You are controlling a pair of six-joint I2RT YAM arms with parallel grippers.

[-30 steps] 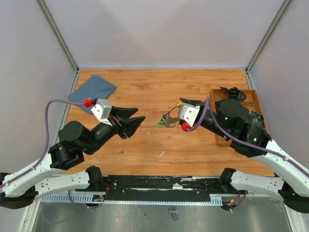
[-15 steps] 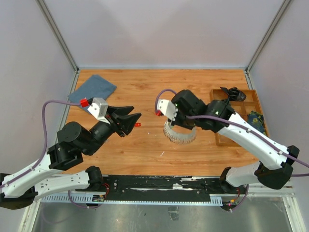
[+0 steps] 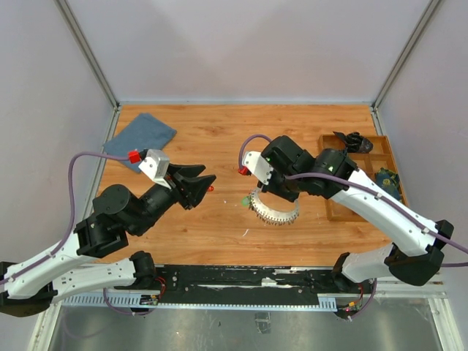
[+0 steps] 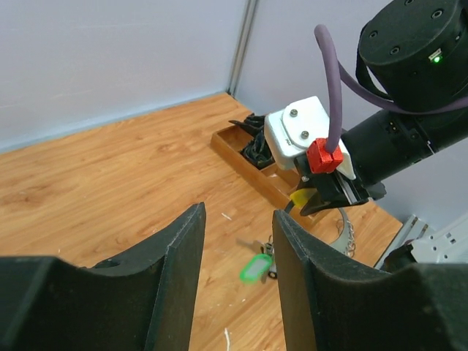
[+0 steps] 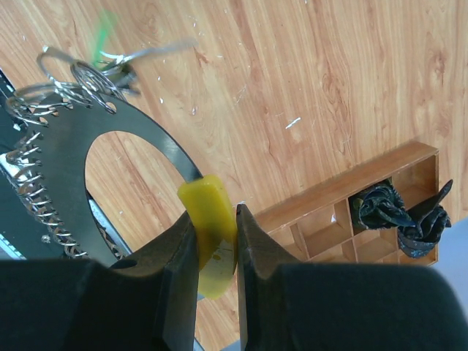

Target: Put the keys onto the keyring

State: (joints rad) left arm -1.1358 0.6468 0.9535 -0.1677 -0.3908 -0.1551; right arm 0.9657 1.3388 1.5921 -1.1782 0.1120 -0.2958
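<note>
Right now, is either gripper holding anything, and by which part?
The right gripper pinches the keyring by its yellow tag. The left gripper stands open, with nothing seen between its fingers.

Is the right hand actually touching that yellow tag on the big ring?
Touching. In the right wrist view, the right hand pinches the yellow tag between both fingers, with no gap.

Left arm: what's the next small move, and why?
Probably lower the left hand onto the small red item, possibly a key, by its tips and close. Its jaws stand apart with nothing between them, while the right hand pinches the keyring by its yellow tag, ring hanging below.
</note>
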